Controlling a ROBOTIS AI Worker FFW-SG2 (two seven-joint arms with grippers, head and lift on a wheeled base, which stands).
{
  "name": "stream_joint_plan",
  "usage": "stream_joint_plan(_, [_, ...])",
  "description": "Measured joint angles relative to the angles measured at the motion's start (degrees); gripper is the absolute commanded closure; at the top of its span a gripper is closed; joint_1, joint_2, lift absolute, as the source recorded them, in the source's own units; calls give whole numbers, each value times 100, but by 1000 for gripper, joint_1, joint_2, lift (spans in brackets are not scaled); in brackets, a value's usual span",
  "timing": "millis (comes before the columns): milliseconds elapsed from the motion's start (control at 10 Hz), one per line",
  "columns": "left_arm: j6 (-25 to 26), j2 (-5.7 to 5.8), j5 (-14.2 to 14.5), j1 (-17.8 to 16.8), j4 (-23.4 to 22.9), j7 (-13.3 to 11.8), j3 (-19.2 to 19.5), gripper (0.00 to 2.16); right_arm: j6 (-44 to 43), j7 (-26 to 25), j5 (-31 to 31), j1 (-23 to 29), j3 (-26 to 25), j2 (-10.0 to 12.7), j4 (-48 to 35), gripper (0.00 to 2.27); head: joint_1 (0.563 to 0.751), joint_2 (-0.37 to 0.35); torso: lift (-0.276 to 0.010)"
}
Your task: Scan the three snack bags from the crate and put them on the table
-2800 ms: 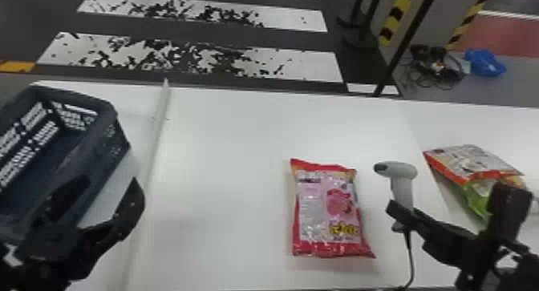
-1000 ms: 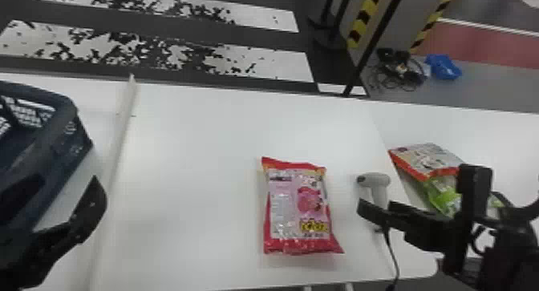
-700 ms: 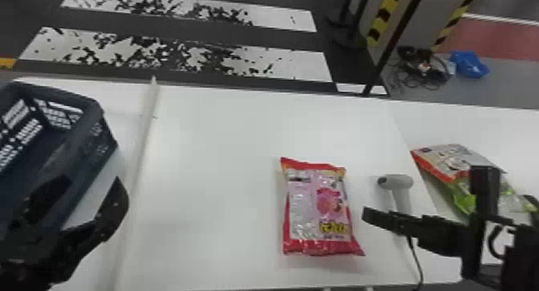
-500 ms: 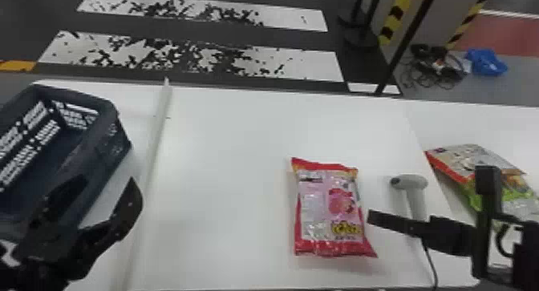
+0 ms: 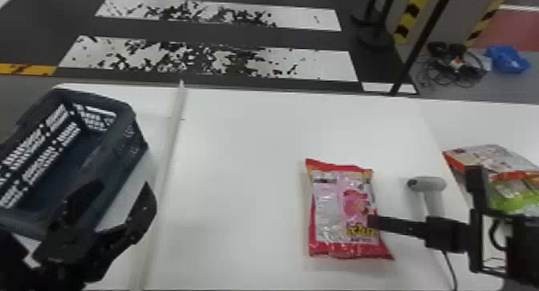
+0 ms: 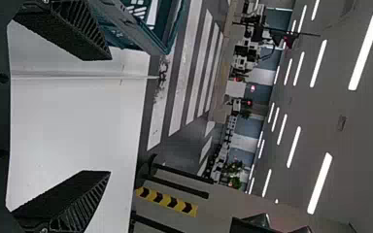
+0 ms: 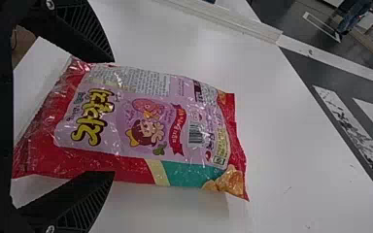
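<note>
The right pincer [image 5: 375, 223] stood wide over the near right part of the pink-and-red snack bag [image 5: 341, 210], which lay flat on the white bench [image 5: 248, 150], printed side up. In its own wrist view the right pincer [image 7: 114, 116] had its fingers spread toward the bag's two long sides, with one end of the bag between them; whether they touched it I cannot tell. Just beyond the right pincer was the grey scanner [image 5: 427, 184], its cable [image 5: 451, 268] running down on the pincer's near side. To the right of that pincer's fingertips, farther out, lay a red-and-white bag [image 5: 495, 158] and a green bag [image 5: 515, 196], the green one partly hidden by the arm. The left pincer [image 5: 122, 186] also stood wide, well apart from the pink-and-red bag, with the dark blue crate [image 5: 132, 130] beside and beyond it. A pale strip [image 5: 166, 158] ran along the bench just right of the left pincer.
</note>
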Motion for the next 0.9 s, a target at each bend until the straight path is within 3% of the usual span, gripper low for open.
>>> stream_joint_plan(300, [-41, 0, 2, 106, -7, -22, 77, 22, -393, 14, 473, -192, 618, -25, 396, 100, 695, -25, -94])
stream_joint_plan(400, [-50, 0, 2, 118, -9, -22, 86, 22, -455, 76, 568, -234, 778, -25, 507, 583, 695, -16, -94])
stream_joint_plan(500, [-52, -3, 2, 121, -9, -29, 85, 22, -476, 204, 678, -281, 888, -25, 600, 1669, 695, -2, -94])
stream_joint_plan(600, [-57, -11, 2, 117, -6, -39, 79, 22, -506, 207, 818, -301, 980, -26, 651, 2138, 695, 0, -94])
stream_joint_plan(900, [-56, -18, -1, 78, 35, -39, 57, 22, -939, 153, 844, -210, 896, -14, 737, 2240, 695, -15, -94])
